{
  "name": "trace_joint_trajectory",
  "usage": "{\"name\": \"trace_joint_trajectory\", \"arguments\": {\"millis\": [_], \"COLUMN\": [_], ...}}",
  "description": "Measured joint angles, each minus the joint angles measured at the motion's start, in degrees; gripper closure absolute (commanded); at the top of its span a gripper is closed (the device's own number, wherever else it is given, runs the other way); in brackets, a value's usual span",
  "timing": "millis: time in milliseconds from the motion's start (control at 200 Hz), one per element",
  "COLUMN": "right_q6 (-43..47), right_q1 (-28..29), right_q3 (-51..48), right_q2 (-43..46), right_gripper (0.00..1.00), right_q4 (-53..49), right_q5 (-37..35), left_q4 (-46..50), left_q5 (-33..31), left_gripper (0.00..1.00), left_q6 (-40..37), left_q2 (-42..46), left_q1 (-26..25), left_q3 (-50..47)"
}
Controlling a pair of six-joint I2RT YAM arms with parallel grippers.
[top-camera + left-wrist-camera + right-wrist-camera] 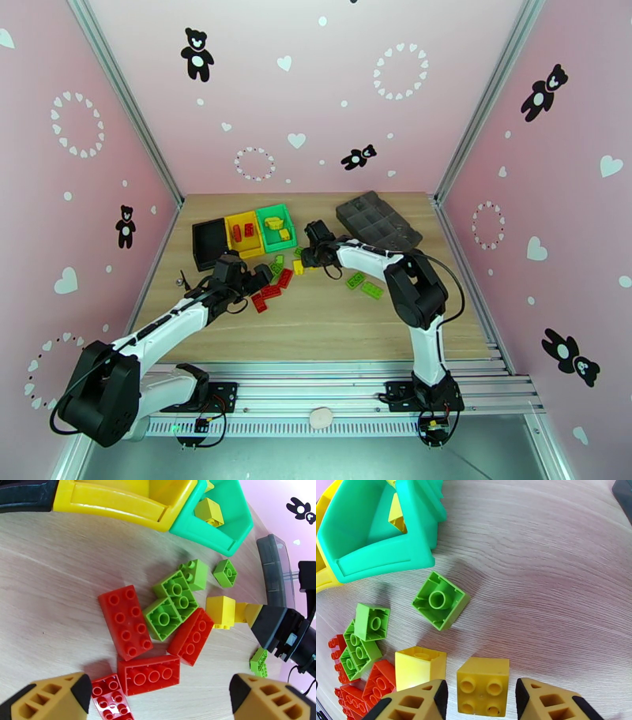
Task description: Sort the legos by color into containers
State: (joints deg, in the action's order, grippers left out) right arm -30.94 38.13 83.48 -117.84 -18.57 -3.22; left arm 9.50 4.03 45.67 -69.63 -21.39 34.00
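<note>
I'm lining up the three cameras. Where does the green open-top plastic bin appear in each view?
Top external: the green open-top plastic bin sits left of centre on the table, rightmost in the row of three bins.
Left wrist: the bin is at the upper right, with a corner pointing down toward the loose bricks.
Right wrist: the bin is in the upper left corner.
Shared landmark: the yellow plastic bin directly beside it.

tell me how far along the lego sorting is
Early. Done: two red bricks in the yellow bin, yellow ones in the green bin. In hand: right hand straddles a yellow brick, not yet gripped. Remaining: many loose bricks, all three colours, on the table.
</note>
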Motion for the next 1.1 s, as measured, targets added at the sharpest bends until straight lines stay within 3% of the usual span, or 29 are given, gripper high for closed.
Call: {"name": "trace_joint_trajectory", "arguments": {"millis": [210,410,686,1096], "right_q6": [0.1,0.7,1.5,0.9], "right_q1": [0.0,0.0,0.0,0.3], "right_q3": [1.0,1.0,1.1,8.7], "right_q2": [-1.6,-1.8,-1.2,0.4], "right_gripper": [0.51,0.63,0.7,0.74], "right_q4": [-0.4,-1.0,-1.5,-1.4], "right_q5": [-0.2,-0.7,-1.2,4.8], "left_q4": [0.2,0.6,2.3,1.7], "left_q5": [0.0,0.0,0.7,6.6], "left_gripper": [0.02,0.01,0.02,0.02], "left_q6": [-0.3,-0.8,-2.4,-3.9], "left_q2": [0.0,0.0,-0.2,-11.4], "left_q1": [0.4,1.1,4.6,8.0], "left_q3": [0.0,0.7,6.3,17.6]}}
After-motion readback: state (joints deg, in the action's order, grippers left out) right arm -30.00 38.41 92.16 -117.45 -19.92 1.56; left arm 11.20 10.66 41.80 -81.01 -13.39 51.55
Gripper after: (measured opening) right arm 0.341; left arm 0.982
